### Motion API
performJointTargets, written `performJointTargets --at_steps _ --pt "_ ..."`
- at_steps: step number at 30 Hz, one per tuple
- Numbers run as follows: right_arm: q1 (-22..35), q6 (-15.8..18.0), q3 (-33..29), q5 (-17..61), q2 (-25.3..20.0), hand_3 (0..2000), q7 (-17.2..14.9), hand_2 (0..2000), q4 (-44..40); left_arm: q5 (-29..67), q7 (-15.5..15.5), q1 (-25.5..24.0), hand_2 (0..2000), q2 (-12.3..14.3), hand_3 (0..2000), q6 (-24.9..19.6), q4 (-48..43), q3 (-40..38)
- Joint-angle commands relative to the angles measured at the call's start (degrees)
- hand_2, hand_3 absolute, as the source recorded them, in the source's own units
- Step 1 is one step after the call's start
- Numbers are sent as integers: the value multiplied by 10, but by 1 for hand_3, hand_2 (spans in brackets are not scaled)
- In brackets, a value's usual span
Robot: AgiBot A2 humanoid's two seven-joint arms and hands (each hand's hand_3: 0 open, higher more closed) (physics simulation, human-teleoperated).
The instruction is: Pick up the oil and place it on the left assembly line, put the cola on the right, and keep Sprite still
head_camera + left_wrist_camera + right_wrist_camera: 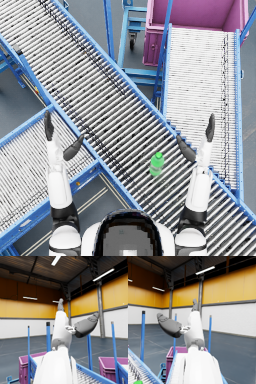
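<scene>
White, smooth, rounded shells form the left arm [59,186] and right arm [199,189]; a black band rings each near the shoulder. The left hand [56,144] and right hand [202,147] each have a white back, slim dark grey fingers [48,126] and a thick, rounded dark grey thumb [86,326] on a small pale fitting.

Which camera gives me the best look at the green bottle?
The head view: the whole green bottle shows there on the conveyor rollers, with nothing covering it. The right wrist view catches only a small green sliver at the picture's edge, likely its top. The left wrist view does not show it.
</scene>
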Motion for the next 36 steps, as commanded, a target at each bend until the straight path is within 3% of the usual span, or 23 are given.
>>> performJointTargets --at_steps 1,36 --pt "-1 0 0 0 0 0 0 0 1 0 0 0 0 0 0 0 1 0" --pt "0 0 0 0 -7 0 0 0 -2 0 0 7 0 3 0 0 2 -5"
